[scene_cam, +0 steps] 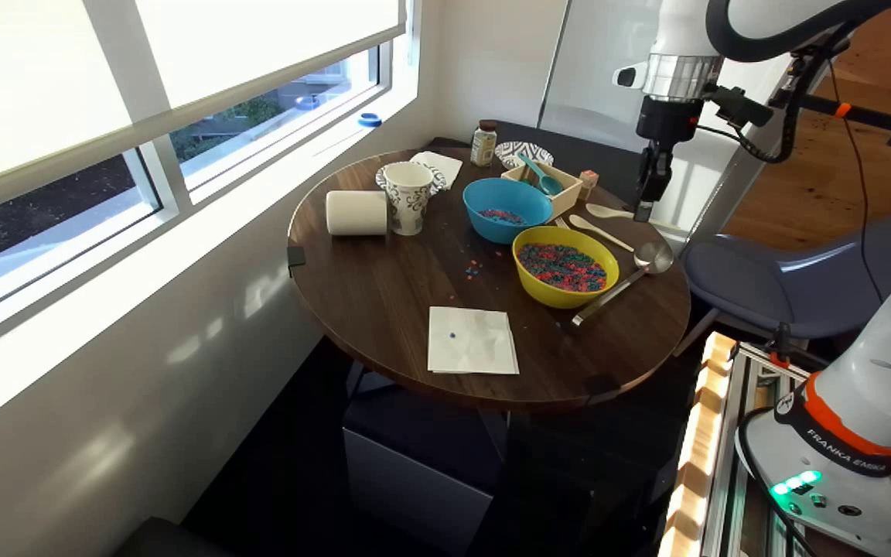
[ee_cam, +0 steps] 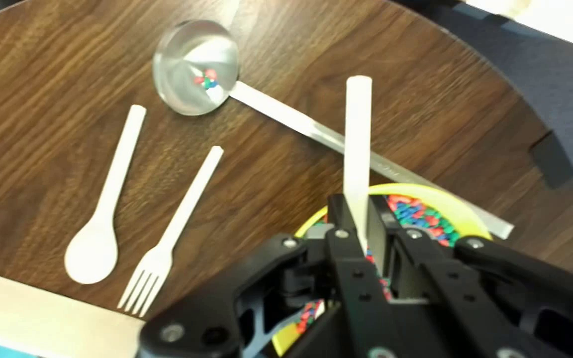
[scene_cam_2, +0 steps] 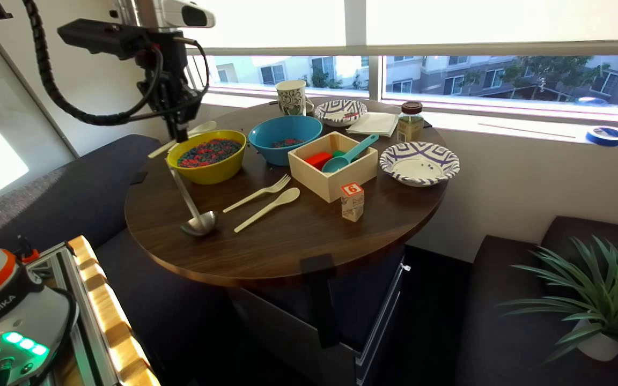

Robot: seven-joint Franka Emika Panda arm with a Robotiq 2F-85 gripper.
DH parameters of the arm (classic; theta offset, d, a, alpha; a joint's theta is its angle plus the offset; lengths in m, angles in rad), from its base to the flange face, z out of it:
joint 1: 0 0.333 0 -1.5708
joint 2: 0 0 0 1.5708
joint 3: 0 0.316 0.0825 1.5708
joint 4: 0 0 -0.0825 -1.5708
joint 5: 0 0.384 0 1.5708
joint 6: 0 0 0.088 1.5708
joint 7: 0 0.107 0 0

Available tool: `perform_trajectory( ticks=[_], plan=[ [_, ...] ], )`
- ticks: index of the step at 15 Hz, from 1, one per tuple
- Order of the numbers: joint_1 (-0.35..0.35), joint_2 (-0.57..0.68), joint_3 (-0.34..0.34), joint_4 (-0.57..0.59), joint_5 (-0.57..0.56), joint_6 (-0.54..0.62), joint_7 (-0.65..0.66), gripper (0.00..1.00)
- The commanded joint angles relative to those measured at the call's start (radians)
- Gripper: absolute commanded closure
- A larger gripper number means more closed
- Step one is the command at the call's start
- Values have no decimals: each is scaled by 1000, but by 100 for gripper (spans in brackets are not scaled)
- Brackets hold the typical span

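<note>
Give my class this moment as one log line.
Gripper: clasping spoon above table | yellow bowl: holds coloured bits | ladle: on table, few bits inside | fork, second spoon: on table

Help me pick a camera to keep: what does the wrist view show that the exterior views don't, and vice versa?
Only the wrist view clearly shows colored bits inside the ladle. Only the exterior views show the patterned cup, jar and window. All share the gripper clamped on a pale spoon, the yellow bowl, that ladle and a second spoon on the table.
</note>
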Motion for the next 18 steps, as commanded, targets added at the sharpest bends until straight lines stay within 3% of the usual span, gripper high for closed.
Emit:
perform_trajectory(
  ticks=[1, 4, 5, 8, 9, 18],
  plan=[
    [42, 33, 15, 36, 3, -90, -27, 97],
    [43, 19, 17, 21, 6, -65, -3, 97],
    [44, 26, 18, 22, 8, -64, -3, 87],
    [43, 26, 18, 22, 8, -64, -3, 87],
    [43, 25, 18, 22, 8, -64, -3, 97],
    [43, 305, 1, 179, 153, -150, -25, 97]
  ],
)
